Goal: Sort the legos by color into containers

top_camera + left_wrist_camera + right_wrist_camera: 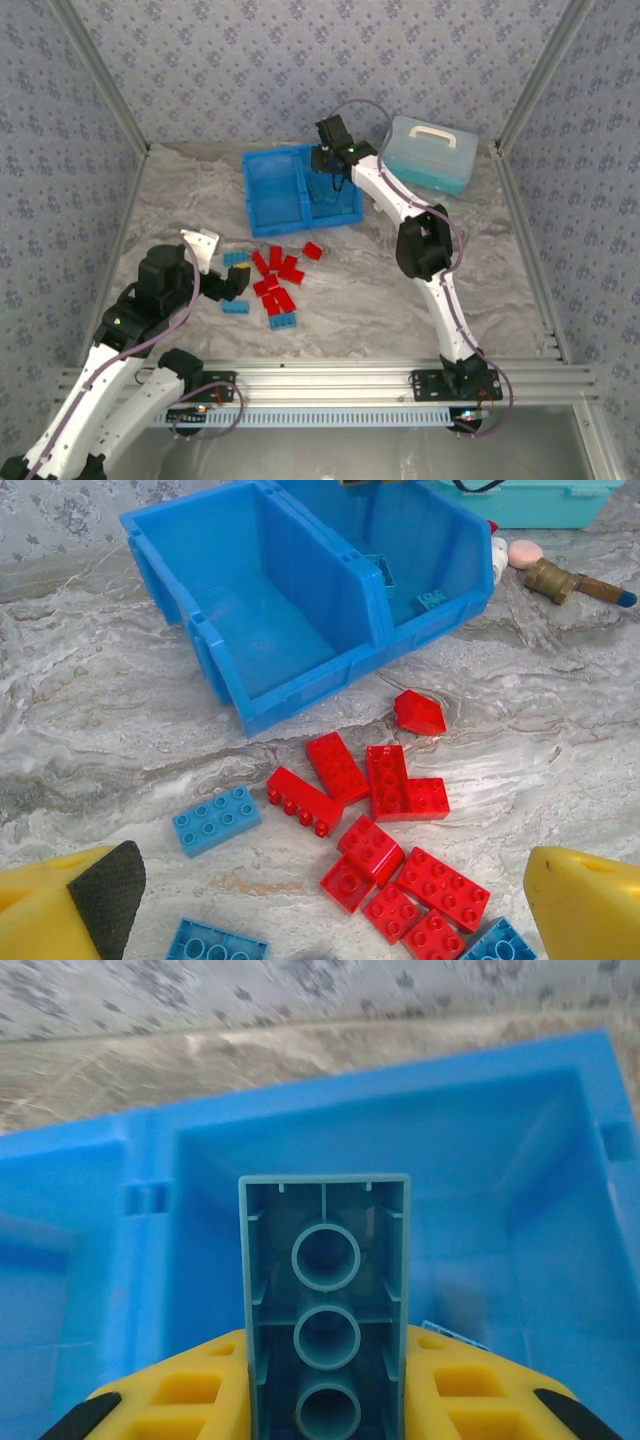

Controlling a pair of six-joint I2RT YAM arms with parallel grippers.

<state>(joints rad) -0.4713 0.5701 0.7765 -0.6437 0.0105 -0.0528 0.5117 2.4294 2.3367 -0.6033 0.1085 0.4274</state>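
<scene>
Your right claw [331, 165] is clenched on a light blue brick [325, 1260], held studs-away over the right compartment [440, 540] of the blue bin [300, 225], so that piece is in the air above its container and not yet dropped. The left wrist view shows what look like two light blue pieces [432, 598] already lying in that right compartment, while the left compartment [270, 630] is bare. You are early in the job, by my reading: no red has gone in. About ten red legos [385, 780] lie bunched on the desk [100, 730] just in front of the bin, one red piece [418, 712] sitting apart and nearest the bin wall. A few light blue bricks [216, 820] are scattered at the near edge of that cluster (three or so, as far as the overhead view lets you count). Your left claw [325, 905] hangs above the pile with its fingers spread wide and nothing between them. What remains is releasing the held brick, the leftover blues, then every red.
</scene>
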